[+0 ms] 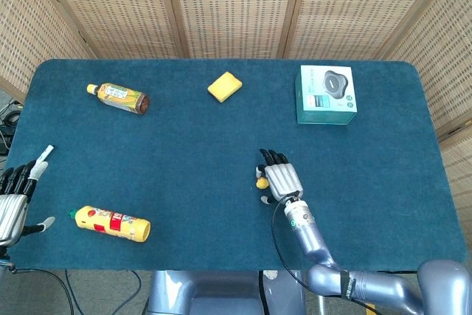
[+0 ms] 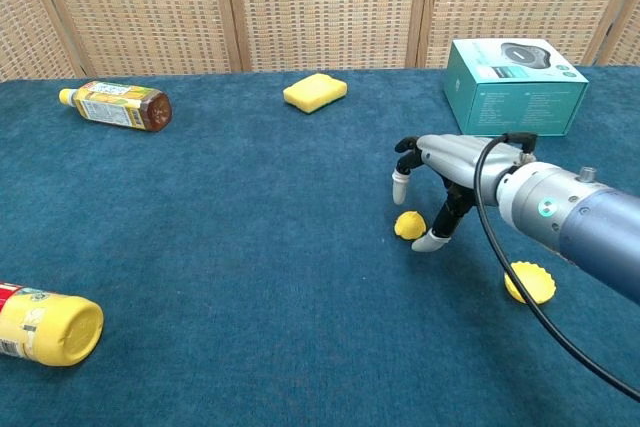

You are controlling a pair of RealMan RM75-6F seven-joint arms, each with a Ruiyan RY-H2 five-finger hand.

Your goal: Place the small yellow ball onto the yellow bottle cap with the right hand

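Chest view shows the ball (image 2: 409, 225) sitting on the blue mat (image 2: 250, 247), with the right hand (image 2: 440, 172) arched over it, fingers spread and curled down around it, holding nothing. A fingertip hangs just above the ball and the thumb tip rests on the mat just beside it at 3 o'clock; whether the thumb touches the ball I cannot tell. From the head view most of the ball (image 1: 261, 181) shows at 9 o'clock of the right hand (image 1: 280, 180), and the cap is hidden under the forearm. Only the chest view shows the cap (image 2: 529, 283), lying open side up at 4 o'clock of the ball, partly behind the arm, with nothing in it that I can see.

Only the head view shows the left hand (image 1: 13, 197), fingers spread and holding nothing, at the mat's left edge. The ball sits a little right of the middle. A yellow bottle (image 1: 112, 223) lies capped near the front left edge at 8 o'clock, a brown bottle (image 1: 119, 97) at 10 o'clock, a sponge (image 1: 224, 85) at 12, and a teal box (image 1: 326, 94) at 1 o'clock, closed.
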